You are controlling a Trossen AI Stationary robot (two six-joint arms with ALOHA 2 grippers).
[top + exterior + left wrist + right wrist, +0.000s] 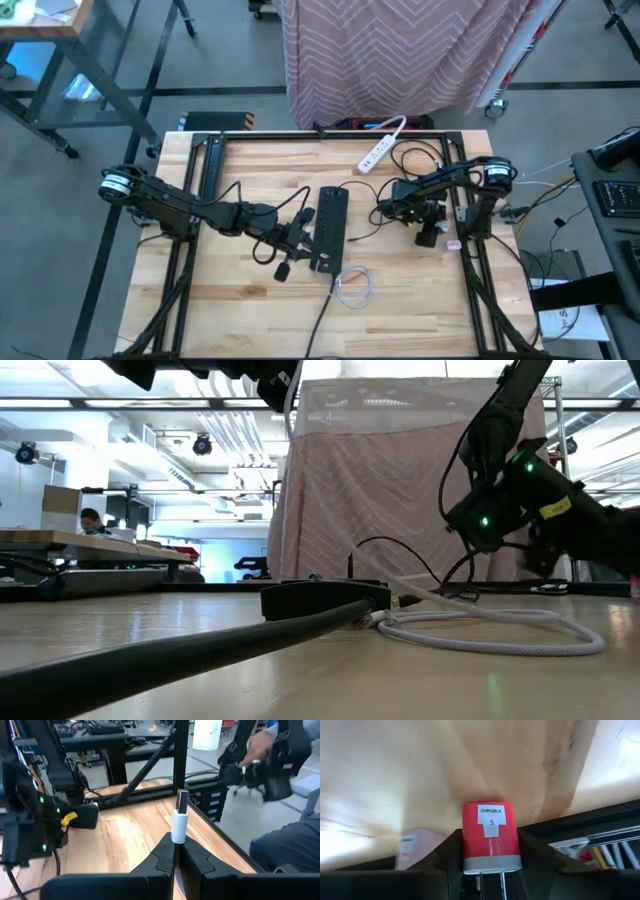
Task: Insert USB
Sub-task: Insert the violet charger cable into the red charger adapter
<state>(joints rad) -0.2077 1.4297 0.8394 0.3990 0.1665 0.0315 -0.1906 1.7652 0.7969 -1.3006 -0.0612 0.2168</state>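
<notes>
USB plug (179, 817): I have it pinched by its white body between the left gripper (176, 851) fingers, which are pressed together on it; the metal tip stands clear beyond the fingertips. I judge it light, rigid and small, so it could pivot in the grip if pushed off-axis; holding low on the white shell seems right.
USB look: white plastic sleeve, dark-and-silver connector end, trailing a white braided cable (490, 632) that lies looped on the table (240, 300).
Charger block (491, 836): sits squarely between the right gripper (490, 857) fingers, one finger against each flank, its two prongs pointing back toward the wrist. The fingers look closed on it, though I can't confirm firm pressure.
Charger handling: my guess is a hard, smooth, light plastic cube, slippery on its glossy sides; gripping the flat flanks mid-body seems the steadiest.
Charger look: red shell, grey base band, white label reading CHRGBLK 3.
Position: both held above the table, well apart.
</notes>
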